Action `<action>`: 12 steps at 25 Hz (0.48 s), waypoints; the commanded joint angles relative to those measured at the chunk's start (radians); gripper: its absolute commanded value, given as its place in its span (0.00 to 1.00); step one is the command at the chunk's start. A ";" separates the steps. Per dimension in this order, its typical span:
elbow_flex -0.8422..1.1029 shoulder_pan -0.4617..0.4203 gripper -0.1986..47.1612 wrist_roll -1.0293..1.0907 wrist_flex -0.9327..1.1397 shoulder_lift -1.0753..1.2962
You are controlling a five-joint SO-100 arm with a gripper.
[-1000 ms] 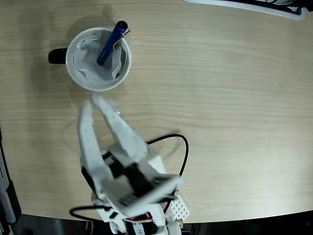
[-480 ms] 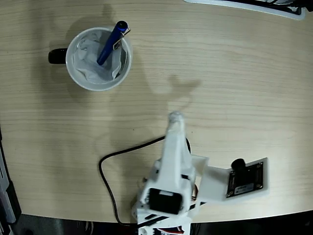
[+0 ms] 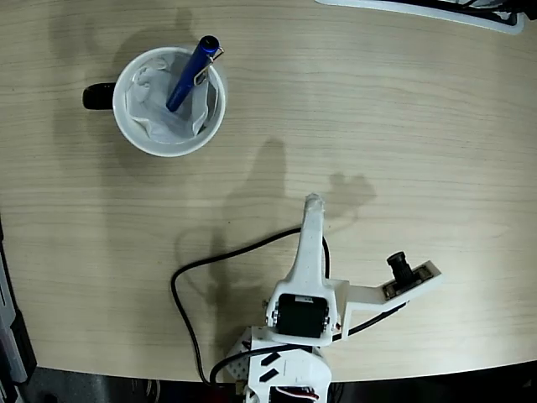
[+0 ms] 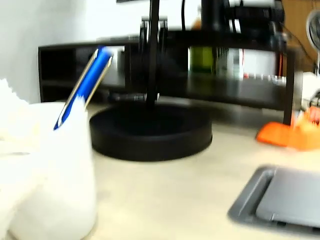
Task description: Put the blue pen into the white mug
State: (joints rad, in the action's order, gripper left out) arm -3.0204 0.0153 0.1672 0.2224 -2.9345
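Overhead, the gripper [image 3: 313, 203] holds nothing and touches nothing; whether it is parted cannot be told. At its ten o'clock, the blue pen [image 3: 191, 73] leans inside the white mug [image 3: 134, 130].

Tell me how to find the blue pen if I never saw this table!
Look at the top left part of the wooden table in the fixed view, where a round white mug with a black handle stands. The blue pen leans inside it, poking over the rim. It is the only shiny blue thing there.
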 commanded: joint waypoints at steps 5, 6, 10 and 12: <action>-0.006 0.017 0.00 -0.086 0.373 -0.218; -0.006 0.018 0.00 -0.094 0.414 -0.235; -0.006 0.018 0.00 -0.155 0.561 -0.301; -0.006 0.017 0.00 -0.216 0.617 -0.321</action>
State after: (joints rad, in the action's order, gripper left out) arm -3.0235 0.0153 -0.0015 0.7747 -3.2122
